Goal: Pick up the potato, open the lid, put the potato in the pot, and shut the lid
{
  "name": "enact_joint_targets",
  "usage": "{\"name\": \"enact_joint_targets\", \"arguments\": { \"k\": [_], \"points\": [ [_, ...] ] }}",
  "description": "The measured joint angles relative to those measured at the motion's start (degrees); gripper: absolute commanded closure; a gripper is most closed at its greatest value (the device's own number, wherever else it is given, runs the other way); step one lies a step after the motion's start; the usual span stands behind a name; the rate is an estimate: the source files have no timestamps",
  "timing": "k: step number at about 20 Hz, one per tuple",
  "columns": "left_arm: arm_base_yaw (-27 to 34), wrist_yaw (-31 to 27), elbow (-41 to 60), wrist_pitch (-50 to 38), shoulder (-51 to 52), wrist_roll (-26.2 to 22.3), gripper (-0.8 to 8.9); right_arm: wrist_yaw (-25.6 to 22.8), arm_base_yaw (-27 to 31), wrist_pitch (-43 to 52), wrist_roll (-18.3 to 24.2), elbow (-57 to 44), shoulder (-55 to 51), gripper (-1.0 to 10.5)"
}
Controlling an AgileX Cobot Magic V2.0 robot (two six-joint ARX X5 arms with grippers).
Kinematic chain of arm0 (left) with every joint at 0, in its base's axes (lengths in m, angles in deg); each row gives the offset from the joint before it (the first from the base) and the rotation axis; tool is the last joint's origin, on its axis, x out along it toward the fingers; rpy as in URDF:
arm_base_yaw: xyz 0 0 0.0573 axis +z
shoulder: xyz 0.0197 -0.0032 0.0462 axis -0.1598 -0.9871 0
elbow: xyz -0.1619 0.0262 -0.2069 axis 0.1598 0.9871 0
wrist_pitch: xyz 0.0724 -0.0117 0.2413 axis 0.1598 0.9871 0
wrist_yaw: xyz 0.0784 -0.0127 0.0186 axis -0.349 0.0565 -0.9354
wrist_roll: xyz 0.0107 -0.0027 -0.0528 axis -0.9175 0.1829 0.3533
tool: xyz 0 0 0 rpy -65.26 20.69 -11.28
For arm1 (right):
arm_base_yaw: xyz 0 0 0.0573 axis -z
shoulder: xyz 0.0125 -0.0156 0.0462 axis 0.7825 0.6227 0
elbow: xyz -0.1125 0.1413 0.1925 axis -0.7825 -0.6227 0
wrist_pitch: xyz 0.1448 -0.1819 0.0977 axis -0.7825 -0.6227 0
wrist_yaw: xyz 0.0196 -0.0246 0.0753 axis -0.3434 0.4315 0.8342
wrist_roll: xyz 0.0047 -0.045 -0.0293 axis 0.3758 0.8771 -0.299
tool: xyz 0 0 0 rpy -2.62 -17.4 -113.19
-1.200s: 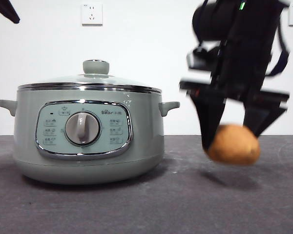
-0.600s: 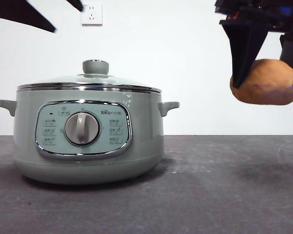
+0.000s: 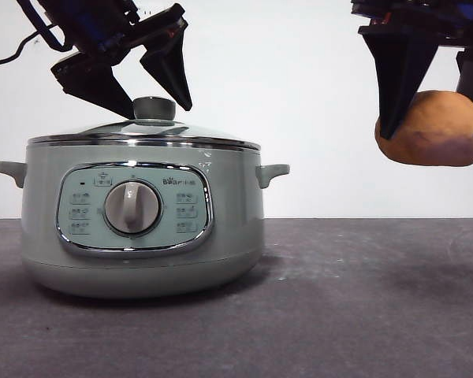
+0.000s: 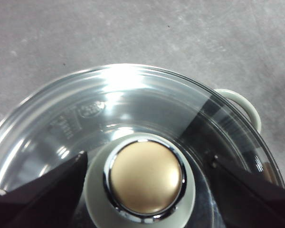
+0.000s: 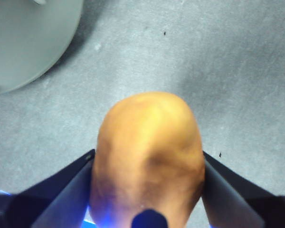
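The sage-green pot [image 3: 142,228] stands on the left of the dark table with its glass lid [image 3: 142,131] on. My left gripper [image 3: 156,101] is open, its jaws on either side of the lid's knob [image 3: 154,108]; in the left wrist view the knob [image 4: 145,176] sits between the two jaws, apart from both, above the lid's glass [image 4: 109,104]. My right gripper [image 3: 433,130] is shut on the orange-brown potato [image 3: 435,128] and holds it high above the table, right of the pot. The right wrist view shows the potato [image 5: 149,152] clamped between the jaws.
The pot's right handle [image 3: 272,172] sticks out toward the potato. A wall socket [image 3: 147,13] is on the white wall behind. The pot's side [image 5: 28,38] shows at the right wrist view's corner. Grey table [image 3: 363,299] lies under the potato.
My right gripper has lifted the potato from just above the table to high at the right. My left gripper has come down from the top left corner to straddle the lid's knob.
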Motion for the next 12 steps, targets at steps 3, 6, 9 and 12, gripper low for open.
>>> {"name": "enact_joint_targets", "arguments": {
  "k": [3,6,9,12],
  "points": [
    [0.0,-0.11,-0.02,0.0,0.0,-0.09,7.6,-0.02,-0.02,0.0,0.0,0.0,0.0,9.5],
    [-0.07,-0.15,-0.02,0.13,0.04,-1.38,8.22,-0.02,0.0,0.0,0.0,0.0,0.0,9.5],
    [-0.09,-0.15,-0.02,0.07,0.04,-1.57,8.22,0.0,-0.02,0.0,0.0,0.0,0.0,9.5],
    [-0.09,-0.33,-0.02,0.22,0.28,-1.66,8.22,0.0,0.0,0.02,0.0,0.0,0.0,9.5]
  ]
}}
